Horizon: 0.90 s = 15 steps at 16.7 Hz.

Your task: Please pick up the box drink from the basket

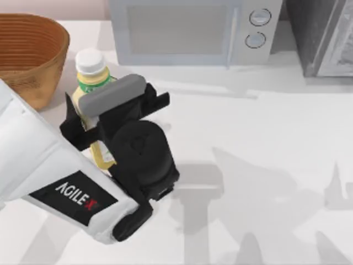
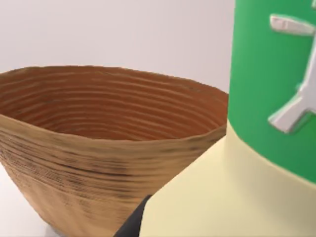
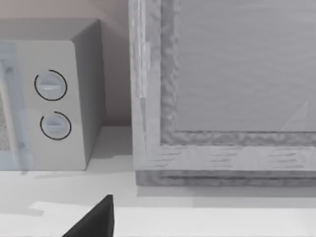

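So the basket [image 1: 27,55] sits at the far left corner of the desk [image 1: 265,165], and the box drink [image 1: 91,83] is outside it, just to its right and upright, with the left gripper [image 1: 88,118] closed around its body. The left arm comes in from the lower left edge. The microwave [image 1: 193,30] sits along the back edge, right of the basket and behind the drink. Further right at the back corner there's a cabinet [image 1: 322,36], right beside the microwave. The right half of the desk is bare.

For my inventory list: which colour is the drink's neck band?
Green, on the box drink; clearest in the left wrist view.
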Tool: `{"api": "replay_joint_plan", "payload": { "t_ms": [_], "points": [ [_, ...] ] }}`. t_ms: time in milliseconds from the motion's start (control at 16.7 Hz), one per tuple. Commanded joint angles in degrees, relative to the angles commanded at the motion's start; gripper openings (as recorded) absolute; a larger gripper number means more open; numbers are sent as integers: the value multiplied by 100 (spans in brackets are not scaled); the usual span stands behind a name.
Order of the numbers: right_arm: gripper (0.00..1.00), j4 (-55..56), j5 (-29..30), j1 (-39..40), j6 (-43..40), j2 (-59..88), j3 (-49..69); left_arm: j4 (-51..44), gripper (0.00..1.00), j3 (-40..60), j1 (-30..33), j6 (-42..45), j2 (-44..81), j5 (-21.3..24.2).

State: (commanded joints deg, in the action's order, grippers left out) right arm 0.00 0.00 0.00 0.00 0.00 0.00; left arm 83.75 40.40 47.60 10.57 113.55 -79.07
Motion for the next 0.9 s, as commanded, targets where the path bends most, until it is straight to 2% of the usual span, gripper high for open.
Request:
{"api": "replay_joint_plan", "payload": {
  "t_ms": [540,900],
  "points": [
    [100,0,0,0,0,0,0,0,98,0,0,0,0,0],
    [100,0,0,0,0,0,0,0,100,0,0,0,0,0]
  ]
}}
